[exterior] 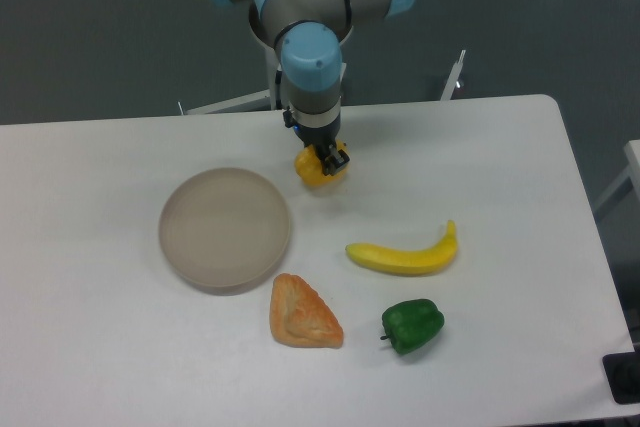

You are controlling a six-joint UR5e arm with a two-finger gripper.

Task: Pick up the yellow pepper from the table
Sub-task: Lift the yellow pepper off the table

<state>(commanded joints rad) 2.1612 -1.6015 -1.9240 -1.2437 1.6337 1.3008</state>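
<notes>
While the table (120,347) fills most of the view as a white top w/ rounded corners, the arm (312,47) comes down from the far edge, blue-capped joints, wrist pointing straight at the surface. Next in size: round grey-tan plate (225,229), left of centre, sitting flat. Banana (404,255) lies right of centre, curved, tip up toward the right. Orange-brown pastry wedge (303,313) sits just near of the plate, close to its rim but I can't tell if touching. Green pepper (411,325) is near-right, just near of the banana, apart from it. Gripper (329,158) is at the yellow pepper (316,172), far-centre of the table, just right of the plate's far rim. 1 dark finger shows across the pepper's top right; fingers look narrow and clamped onto it. Whether the pepper rests on the surface or is just off it — can't tell from this view.
</notes>
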